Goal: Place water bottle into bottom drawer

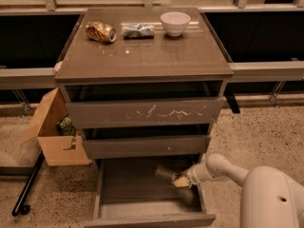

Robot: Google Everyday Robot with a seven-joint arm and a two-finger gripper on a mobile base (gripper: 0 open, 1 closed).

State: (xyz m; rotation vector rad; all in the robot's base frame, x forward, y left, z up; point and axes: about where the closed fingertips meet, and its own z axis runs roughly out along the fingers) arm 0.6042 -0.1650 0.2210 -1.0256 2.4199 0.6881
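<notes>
Reaches in from 4 o'clock with a white arm (219, 167), across the right wall of the pulled-out bottom drawer (149, 219). Holds the gripper (180, 180) low inside that drawer, toward 3 o'clock of the tray and near the right wall. Releases the water bottle (166, 173) there, claw opening at one end of it. The bottle is tilted almost flat, pointing toward 10 o'clock from the gripper, over the back right part of the tray. Cannot tell whether it touches the tray floor.

At 12 o'clock from the open drawer: the middle drawer front (147, 146) with one small white speck, and above it the top drawer front (145, 112) with white scratch marks.

Along the far edge of the cabinet top (142, 61): a dented gold-brown drink can (100, 32) on its side at 11 o'clock, a shiny foil packet (137, 30) just beside it at 12, a white bowl (175, 23) at 1.

At 9 o'clock of the cabinet, on the speckled floor: an open cardboard box (56, 144) with something green (66, 125) inside. At 7 o'clock, a black pole (26, 189) lying aslant. At 5 o'clock, the robot's white body (270, 198).
</notes>
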